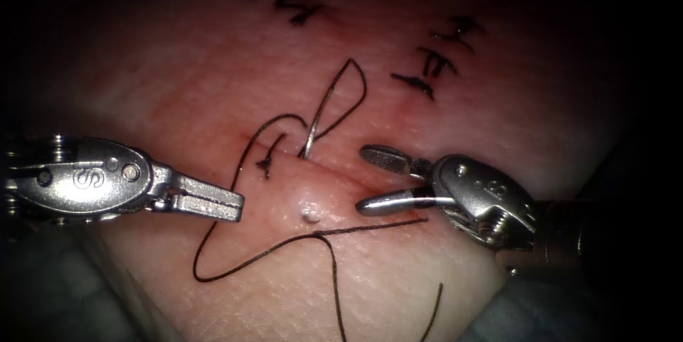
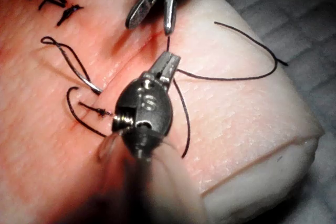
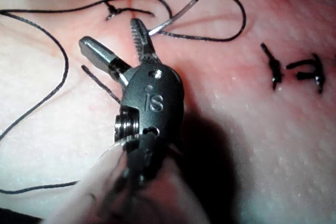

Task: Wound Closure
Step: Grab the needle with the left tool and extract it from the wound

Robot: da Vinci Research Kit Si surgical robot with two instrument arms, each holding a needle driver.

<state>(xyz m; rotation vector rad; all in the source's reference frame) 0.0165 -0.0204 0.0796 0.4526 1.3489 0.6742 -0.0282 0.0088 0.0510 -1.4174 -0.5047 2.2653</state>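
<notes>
Nearest me, loose thread [image 1: 284, 246] trails across the tissue [image 1: 178, 79] in slack curves. My left gripper [image 1: 231, 205] lies left of the cut [image 1: 341, 175], jaws closed and, as far as I can tell, holding nothing. My right gripper [image 1: 364, 178] sits at the cut's right, jaws spread wide and empty. Between them the curved needle [image 1: 313, 136] stands in the tissue at the cut's left lip, only its thread end exposed, held by neither tool; a knotted stitch [image 1: 265, 166] lies beside it. Beyond are finished stitches [image 1: 434, 65]. I judge the needle released mid-bite; regrasping calls for a hold on the exposed end.
</notes>
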